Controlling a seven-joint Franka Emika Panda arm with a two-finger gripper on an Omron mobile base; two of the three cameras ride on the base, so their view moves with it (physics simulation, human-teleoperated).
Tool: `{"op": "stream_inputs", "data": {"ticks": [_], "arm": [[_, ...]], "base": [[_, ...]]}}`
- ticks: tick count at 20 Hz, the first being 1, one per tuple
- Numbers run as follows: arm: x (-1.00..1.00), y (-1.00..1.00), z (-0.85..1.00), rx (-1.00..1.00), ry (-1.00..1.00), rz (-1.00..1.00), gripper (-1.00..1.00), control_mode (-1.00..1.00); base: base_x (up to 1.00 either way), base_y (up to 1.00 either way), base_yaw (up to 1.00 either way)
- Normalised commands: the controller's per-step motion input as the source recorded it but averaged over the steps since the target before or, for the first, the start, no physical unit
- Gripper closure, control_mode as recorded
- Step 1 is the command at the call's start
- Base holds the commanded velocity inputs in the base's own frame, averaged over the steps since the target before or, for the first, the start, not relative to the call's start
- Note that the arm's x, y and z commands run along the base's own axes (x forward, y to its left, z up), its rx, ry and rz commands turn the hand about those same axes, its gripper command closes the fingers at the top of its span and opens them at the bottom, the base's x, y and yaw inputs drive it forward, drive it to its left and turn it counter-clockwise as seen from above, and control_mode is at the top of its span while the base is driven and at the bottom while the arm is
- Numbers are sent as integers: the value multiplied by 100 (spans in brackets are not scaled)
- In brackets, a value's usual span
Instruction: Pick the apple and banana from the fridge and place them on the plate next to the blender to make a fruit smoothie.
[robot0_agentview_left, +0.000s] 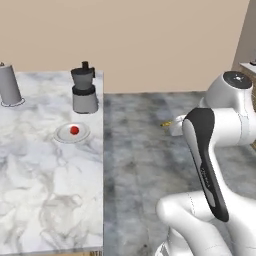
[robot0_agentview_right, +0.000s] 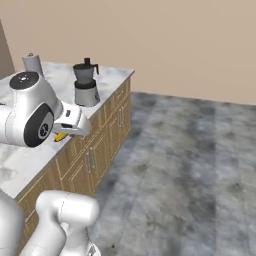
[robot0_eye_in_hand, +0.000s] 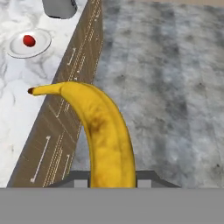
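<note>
banana (robot0_eye_in_hand: 105, 135) | curved yellow, brown blotch, dark tip | clamped in fingers (robot0_eye_in_hand: 144, 178)

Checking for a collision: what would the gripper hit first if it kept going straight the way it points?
Judging by the hand view, the gripper, shut on the banana, points down past the counter edge, so probably the floor or cabinet front; depth is unclear.

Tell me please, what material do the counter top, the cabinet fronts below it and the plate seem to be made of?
The counter top looks like polished marble: white with grey veins. The cabinet fronts look like wood, brown with a fine grain and thin metal-like handles. The plate seems glazed ceramic, smooth and white-grey with a raised rim, though plastic cannot be excluded in this rendered scene.
</note>
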Motion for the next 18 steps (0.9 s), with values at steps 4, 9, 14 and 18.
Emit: {"op": "stream_inputs", "data": {"ticks": [4,9,14,18], "arm": [[0,0,0,0,0,0,100,100],[0,0,0,0,0,0,100,100],[0,0,0,0,0,0,100,100],[0,0,0,0,0,0,100,100]], "base": [[100,0,0],[100,-17,17],[94,-28,75],[76,-36,80]]}}
